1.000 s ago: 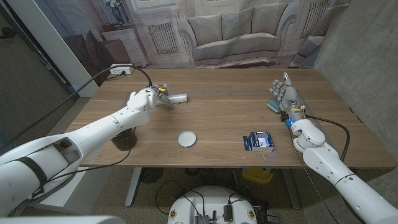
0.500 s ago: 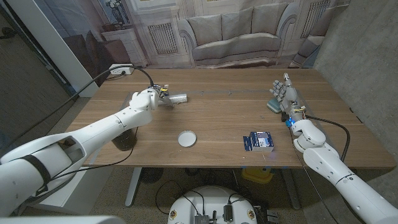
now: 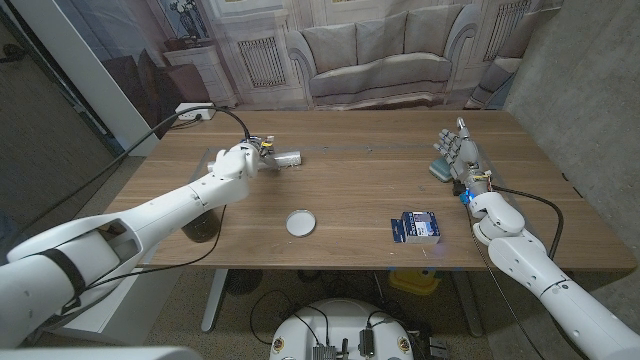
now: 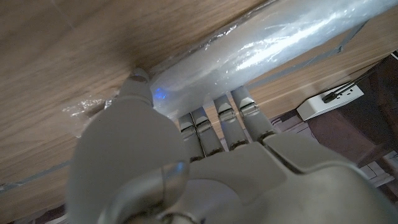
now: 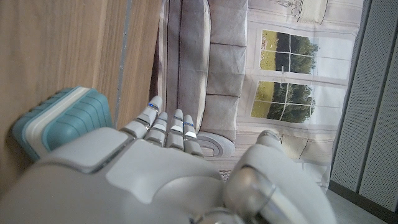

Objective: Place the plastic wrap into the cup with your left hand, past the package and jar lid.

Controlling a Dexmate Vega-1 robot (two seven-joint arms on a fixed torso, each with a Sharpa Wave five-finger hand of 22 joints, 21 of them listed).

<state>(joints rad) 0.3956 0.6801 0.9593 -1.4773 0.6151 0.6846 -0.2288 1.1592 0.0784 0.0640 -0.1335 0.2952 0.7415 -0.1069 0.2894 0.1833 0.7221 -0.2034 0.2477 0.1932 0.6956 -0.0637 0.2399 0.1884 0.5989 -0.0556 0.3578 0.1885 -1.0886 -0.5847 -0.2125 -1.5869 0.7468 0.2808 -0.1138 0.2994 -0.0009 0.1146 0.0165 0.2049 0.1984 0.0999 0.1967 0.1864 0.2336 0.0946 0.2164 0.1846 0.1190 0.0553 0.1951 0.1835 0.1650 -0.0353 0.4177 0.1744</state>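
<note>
The left hand (image 3: 238, 160) grips the plastic wrap (image 3: 284, 158), a clear roll lying on the counter (image 3: 360, 190) beyond the jar lid (image 3: 300, 222); in the left wrist view its fingers (image 4: 239, 115) curl around the roll. The dark cup (image 3: 200, 222) stands to the lid's left under the left arm, the package (image 3: 415, 227) to its right. The right hand (image 3: 458, 155) holds nothing, fingers extended, beside a teal case (image 5: 59, 121), beyond the package.
</note>
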